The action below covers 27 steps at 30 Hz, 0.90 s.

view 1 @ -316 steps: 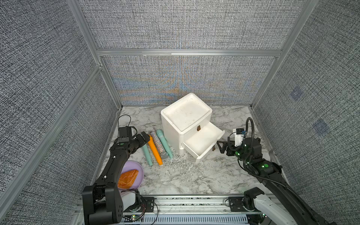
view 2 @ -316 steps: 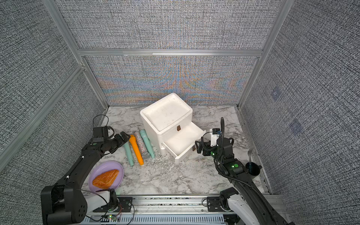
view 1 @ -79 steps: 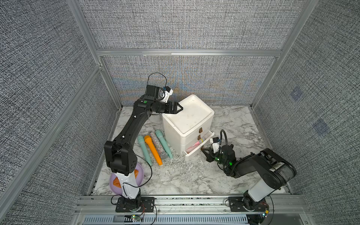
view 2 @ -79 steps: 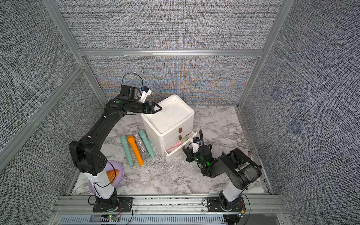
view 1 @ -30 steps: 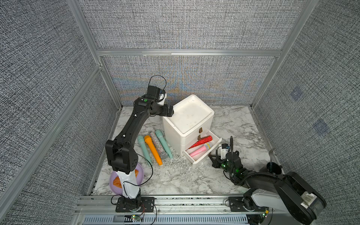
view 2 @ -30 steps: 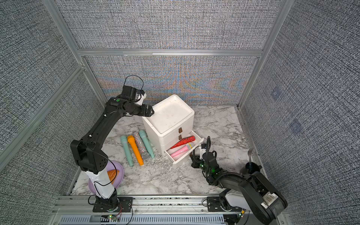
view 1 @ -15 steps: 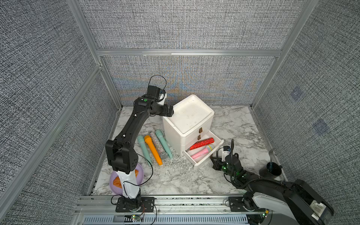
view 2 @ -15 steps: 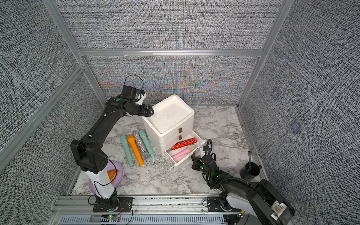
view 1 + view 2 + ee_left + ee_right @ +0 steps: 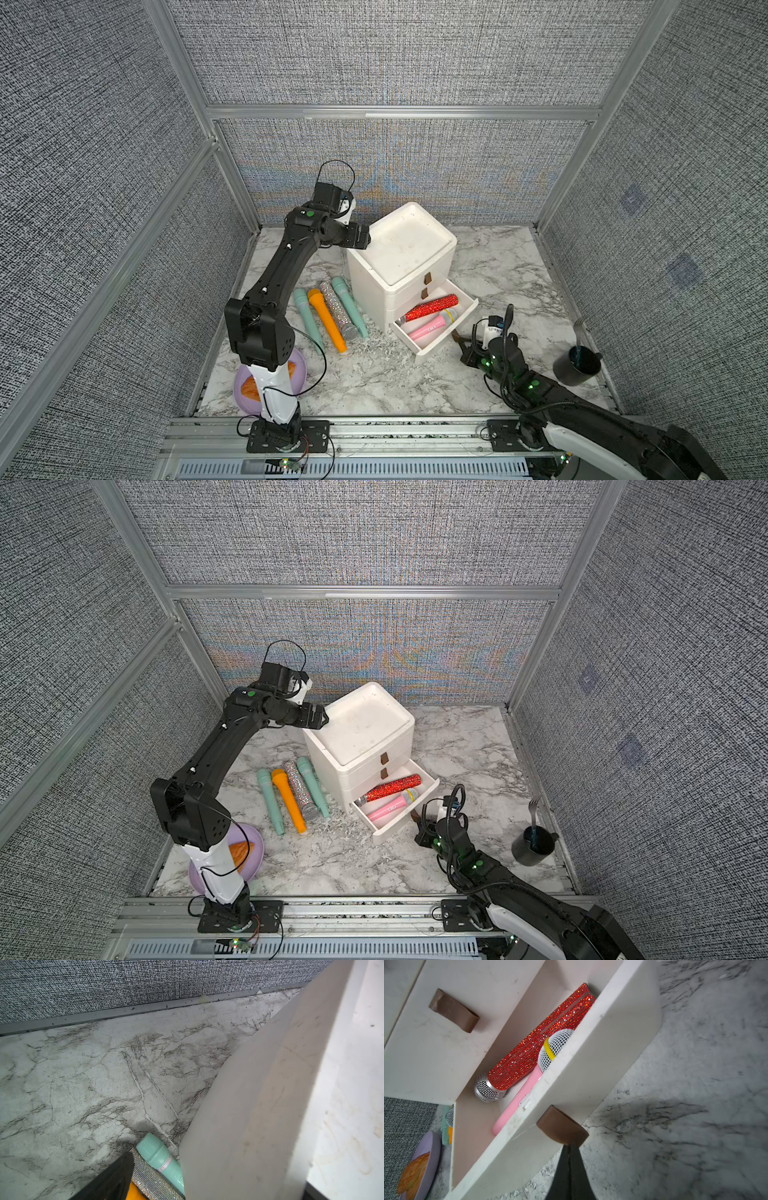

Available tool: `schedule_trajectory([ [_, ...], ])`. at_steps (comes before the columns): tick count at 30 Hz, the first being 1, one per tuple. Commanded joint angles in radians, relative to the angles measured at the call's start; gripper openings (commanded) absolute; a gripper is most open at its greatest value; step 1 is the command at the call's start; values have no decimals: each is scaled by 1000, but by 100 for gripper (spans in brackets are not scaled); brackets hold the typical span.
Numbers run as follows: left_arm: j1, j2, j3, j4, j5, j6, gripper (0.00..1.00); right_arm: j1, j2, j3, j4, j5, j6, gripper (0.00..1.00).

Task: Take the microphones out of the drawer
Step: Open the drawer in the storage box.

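At right end effector (image 9: 568, 1148), jaws pinched shut on brown pull tab (image 9: 562, 1128) of open bottom drawer (image 9: 602, 1043); just beyond, red glitter mic (image 9: 542, 1043) & pink mic (image 9: 527, 1086) lie inside. Left end effector (image 9: 363, 240) wide, at cabinet (image 9: 399, 249) top corner.

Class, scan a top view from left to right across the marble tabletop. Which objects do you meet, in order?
Purple plate, teal plastic microphone, orange microphone, silver glitter microphone, second teal microphone, white drawer unit, black cup.
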Motion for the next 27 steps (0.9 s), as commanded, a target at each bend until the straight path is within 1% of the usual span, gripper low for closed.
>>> schedule_trajectory([
  [1, 7, -7, 8, 9, -29, -2, 100, -1, -14, 2, -138, 65, 12, 0],
  [8, 7, -12, 6, 10, -16, -7, 100, 0, 9, 15, -144, 47, 1, 0],
  [9, 6, -14, 5, 13, -9, -7, 100, -1, 12, 22, -146, 48, -6, 1],
  [10, 7, -17, 3, 15, -3, -8, 100, 0, 14, 31, -149, 48, -15, 10],
  [11, 7, -21, 2, 19, 4, -8, 100, 0, 15, 42, -149, 44, -26, 23],
  [13, 6, -27, 1, 21, 18, -6, 100, -1, 20, 75, -173, 46, -45, 45],
  [14, 6, -31, 1, 23, 25, -4, 100, 0, 22, 93, -187, 46, -56, 52],
  [16, 7, -43, -2, 32, 46, -1, 100, 0, 25, 130, -225, 59, -79, 62],
  [20, 6, -75, -2, 50, 85, 13, 100, -3, 27, 203, -313, 106, -109, 73],
  [23, 7, -109, -6, 55, 97, 29, 100, -4, 12, 237, -351, 130, -126, 76],
  [27, 6, -152, -13, 52, 108, 48, 100, -4, -13, 279, -388, 153, -155, 84],
])
